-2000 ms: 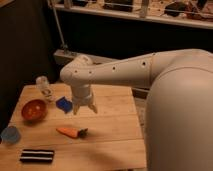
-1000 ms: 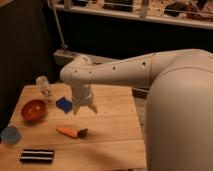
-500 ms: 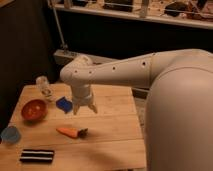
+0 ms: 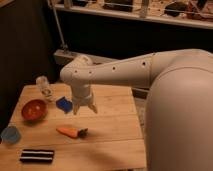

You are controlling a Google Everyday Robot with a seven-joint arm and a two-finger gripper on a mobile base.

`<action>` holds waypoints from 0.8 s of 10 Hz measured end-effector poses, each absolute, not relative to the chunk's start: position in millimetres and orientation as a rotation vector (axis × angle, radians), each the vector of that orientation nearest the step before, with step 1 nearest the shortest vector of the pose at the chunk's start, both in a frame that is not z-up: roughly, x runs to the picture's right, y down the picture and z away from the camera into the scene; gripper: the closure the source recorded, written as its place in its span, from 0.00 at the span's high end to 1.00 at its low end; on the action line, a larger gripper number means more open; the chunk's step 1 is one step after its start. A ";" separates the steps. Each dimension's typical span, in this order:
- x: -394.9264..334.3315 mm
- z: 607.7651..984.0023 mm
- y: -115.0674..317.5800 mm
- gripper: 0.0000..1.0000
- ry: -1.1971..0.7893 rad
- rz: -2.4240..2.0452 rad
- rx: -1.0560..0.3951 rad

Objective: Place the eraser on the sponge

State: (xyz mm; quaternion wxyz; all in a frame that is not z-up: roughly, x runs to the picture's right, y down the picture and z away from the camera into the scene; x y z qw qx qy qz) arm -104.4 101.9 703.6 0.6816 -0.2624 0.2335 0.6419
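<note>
arm [image 4: 172, 95] cut off right, gripper [image 4: 85, 110] above table [image 4: 117, 137]

The white arm [image 4: 120, 70] stretches out, its gripper [image 4: 85, 110] pointing straight down with fingers [image 4: 76, 111] spread apart.

Eraser [image 4: 36, 155] near left on worktop [image 4: 112, 137], carrot [image 4: 70, 132] farther right of it, cup [image 4: 10, 134] at left edge, bowl [image 4: 34, 110] behind cup, sponge [image 4: 64, 104] right of bowl, claw [image 4: 85, 110] above worktop just right of sponge
</note>
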 end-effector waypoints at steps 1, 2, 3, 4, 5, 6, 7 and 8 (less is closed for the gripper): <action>-104.5 702.3 101.2 0.65 0.520 1.439 -0.587; -108.4 700.9 100.0 0.65 0.499 1.426 -0.590; -119.2 697.8 98.8 0.65 0.458 1.384 -0.590; -137.9 691.7 101.2 0.65 0.406 1.314 -0.596; -156.3 685.1 105.8 0.65 0.360 1.240 -0.600; -170.5 679.2 110.2 0.65 0.324 1.179 -0.601; -185.7 672.9 116.9 0.65 0.286 1.104 -0.598; -202.6 665.3 126.6 0.65 0.247 1.019 -0.598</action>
